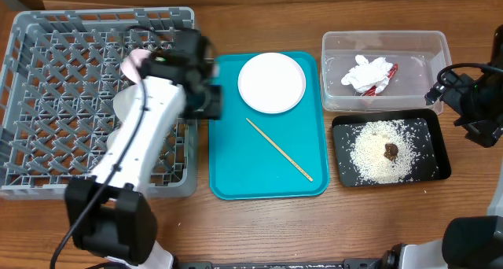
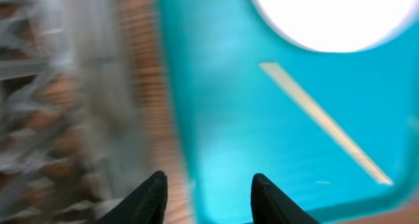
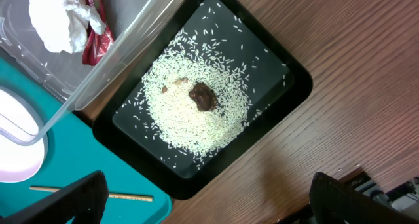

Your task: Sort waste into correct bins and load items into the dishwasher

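Crumpled white tissue (image 1: 368,72) and loose white rice (image 1: 381,152) are binned; round white plate (image 1: 271,82) and wooden chopstick (image 1: 279,149) await loading; left gripper (image 2: 209,179) and right gripper (image 3: 206,188) spread, empty.

Teal tray (image 1: 236,159) flat near the middle of a wooden table (image 1: 267,230): rectangular, rounded corners, low raised rim, long sides running front to back. Brown tabletop, grain running left to right. From the left wrist, a blur of tray (image 2: 262,139), plate and chopstick beside a strip of table (image 2: 141,86) and the rack. From the right wrist, one tray corner (image 3: 85,158) against sharply grained table (image 3: 340,86).
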### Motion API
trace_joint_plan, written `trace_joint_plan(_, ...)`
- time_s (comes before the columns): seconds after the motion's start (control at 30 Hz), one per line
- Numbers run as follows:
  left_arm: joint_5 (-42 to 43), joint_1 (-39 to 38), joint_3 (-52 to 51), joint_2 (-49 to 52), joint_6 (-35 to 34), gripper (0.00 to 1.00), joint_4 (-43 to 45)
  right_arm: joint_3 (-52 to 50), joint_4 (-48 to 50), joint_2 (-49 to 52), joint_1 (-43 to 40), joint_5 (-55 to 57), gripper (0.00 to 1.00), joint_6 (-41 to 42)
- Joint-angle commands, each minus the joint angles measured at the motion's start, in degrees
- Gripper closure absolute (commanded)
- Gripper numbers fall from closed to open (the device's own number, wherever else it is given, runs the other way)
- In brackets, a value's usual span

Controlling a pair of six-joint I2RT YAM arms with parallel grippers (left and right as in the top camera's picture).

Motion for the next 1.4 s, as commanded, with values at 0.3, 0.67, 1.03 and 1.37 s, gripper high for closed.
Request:
trace_joint_plan(0.3, -1.86, -19.67, 1.51, 10.14, -27.39, 0.48, 6.40, 1.25, 0.20, -0.79, -0.13, 0.57, 0.00, -0.13)
trace_joint_plan(0.67, -1.60, -22.97, 1.51, 20.94, -36.89, 0.46, 9.31, 1.25, 0.20, -0.79, -0.13, 0.57, 0.00, -0.15)
trace_joint_plan(1.03, 0.66, -22.56, 1.53, 25.14, -36.85, 0.96, 9.68, 1.25, 0.20, -0.79, -0.13, 0.57, 0.00, -0.15)
trace_joint_plan(1.37, 0.44, -17.07, 1.66, 23.54, -33.88, 0.96, 8.26, 1.25, 0.17, -0.79, -0.13, 0.57, 0.00, -0.15)
